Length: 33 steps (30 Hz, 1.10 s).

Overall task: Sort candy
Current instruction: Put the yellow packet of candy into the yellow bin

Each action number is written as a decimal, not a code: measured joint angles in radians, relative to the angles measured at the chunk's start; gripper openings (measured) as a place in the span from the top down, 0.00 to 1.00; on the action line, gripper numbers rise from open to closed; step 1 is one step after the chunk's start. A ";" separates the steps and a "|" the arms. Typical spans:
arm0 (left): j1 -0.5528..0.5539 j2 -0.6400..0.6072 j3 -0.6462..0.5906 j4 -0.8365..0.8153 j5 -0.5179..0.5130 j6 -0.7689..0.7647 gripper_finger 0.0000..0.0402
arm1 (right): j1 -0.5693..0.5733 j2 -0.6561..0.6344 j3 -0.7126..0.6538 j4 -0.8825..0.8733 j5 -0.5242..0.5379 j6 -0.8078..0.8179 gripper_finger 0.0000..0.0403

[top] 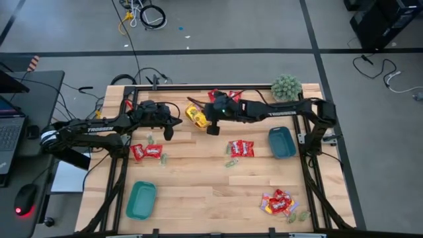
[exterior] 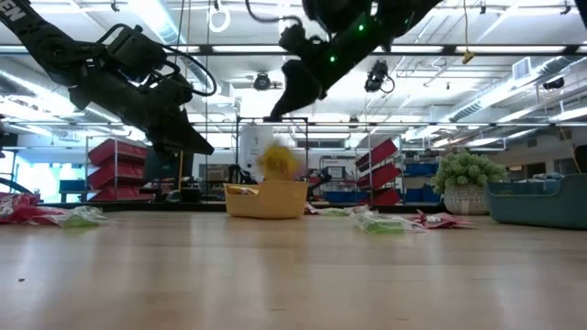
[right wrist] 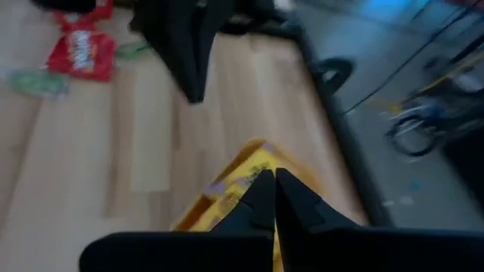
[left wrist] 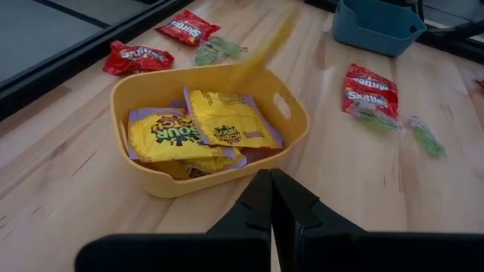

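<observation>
- Yellow tray [top: 195, 117], upper centre of the high view, holds yellow packets [left wrist: 204, 127]; a yellow blur above is unreadable.
- Left gripper [top: 168, 133] and right gripper [top: 213, 129] flank it, fingers pressed together, empty.
- Red packets [top: 241, 148] scattered on the worktop [top: 198, 185].

Grey floor [top: 218, 26] surrounds the wooden worktop [top: 198, 185]; cables [top: 147, 14] lie on it; ceiling lights [exterior: 514, 87] and red shelves [exterior: 115, 170] beyond.

Both dark arms reach inward over the far half of the table, raised clear of its surface. The left gripper [top: 169, 132] is closed (fingers pressed together); the right gripper [top: 213, 128], just beside it, likewise.
</observation>
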 joint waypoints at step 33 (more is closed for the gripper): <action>0.000 0.000 0.000 -0.004 0.000 -0.007 1.00 | -0.137 0.189 0.008 -0.191 -0.206 0.137 1.00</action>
